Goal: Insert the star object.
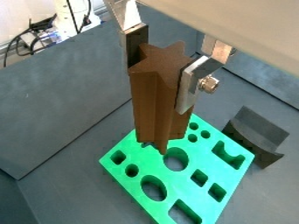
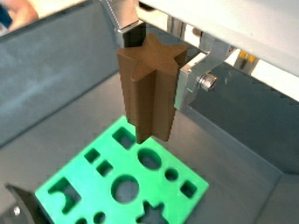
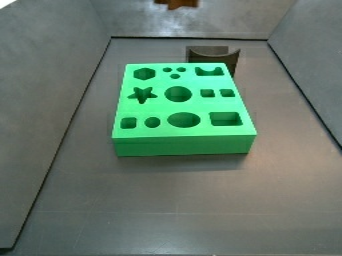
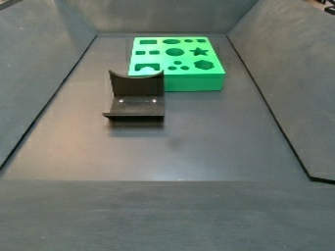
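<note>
My gripper point(image 1: 163, 70) is shut on the star object point(image 1: 152, 101), a tall dark brown peg with ridged star-profile sides. It holds the peg upright, high above the green block point(image 1: 176, 171). Both wrist views show this; in the second one the gripper point(image 2: 162, 57) grips the peg point(image 2: 146, 92) over the block point(image 2: 117, 179). The silver fingers point(image 1: 194, 80) clamp the peg near its top. In a side view only the peg's lower end point(image 3: 177, 3) shows, at the upper edge. The star-shaped hole point(image 3: 142, 96) in the block point(image 3: 181, 110) is open; it also shows in the other side view point(image 4: 199, 51).
The green block point(image 4: 178, 59) has several holes of other shapes. The dark fixture point(image 4: 133, 95) stands on the floor beside the block, and also shows in a side view point(image 3: 214, 57) and a wrist view point(image 1: 260, 136). Grey walls enclose the floor.
</note>
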